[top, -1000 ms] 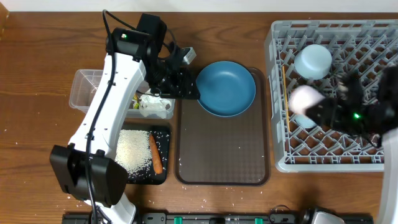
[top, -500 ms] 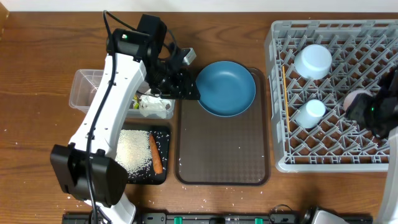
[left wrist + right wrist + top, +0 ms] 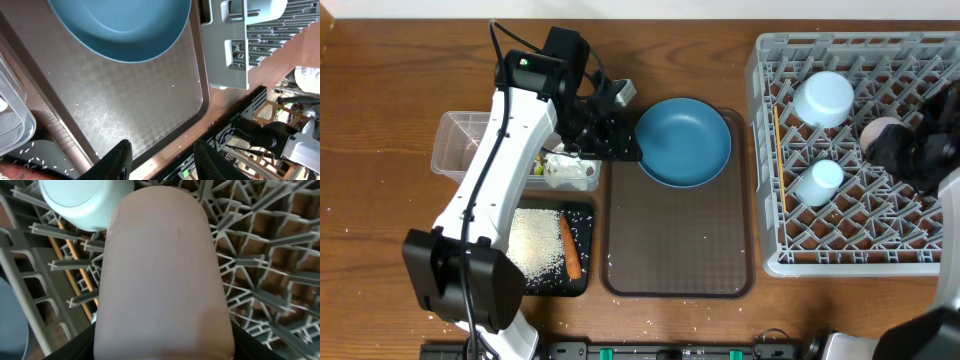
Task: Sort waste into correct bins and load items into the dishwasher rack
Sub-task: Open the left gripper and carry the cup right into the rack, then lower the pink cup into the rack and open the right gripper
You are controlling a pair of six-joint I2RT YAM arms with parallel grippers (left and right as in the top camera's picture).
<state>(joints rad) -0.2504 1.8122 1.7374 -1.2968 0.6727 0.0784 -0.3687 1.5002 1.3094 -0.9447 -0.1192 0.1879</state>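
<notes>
Over on the right half of the dishwasher rack (image 3: 840, 266), the right gripper (image 3: 898, 148) is clamped on the pale pink cup (image 3: 880, 132). A second ago that cup was way over by the rack's left wall. Half a second ago it had crossed to the right side, and now it's nudged a bit further back, near the pale blue bowl (image 3: 823, 98). Can't tell if it's touching the pegs.

With the arm out of the way, the light blue cup (image 3: 818, 183) is in plain sight in the rack, close to the chopsticks (image 3: 779, 160) along the left wall.

Left side hasn't really budged. The left gripper (image 3: 162, 160) hangs at the left rim of the dark blue plate (image 3: 685, 142), fingers spread with nothing between them. The plate sits on the brown tray (image 3: 680, 250), same spot as before. The crumpled paper (image 3: 568, 170) is in the clear tub (image 3: 455, 150), and the rice (image 3: 535, 245) and carrot (image 3: 570, 248) are in the black tray (image 3: 582, 280).
</notes>
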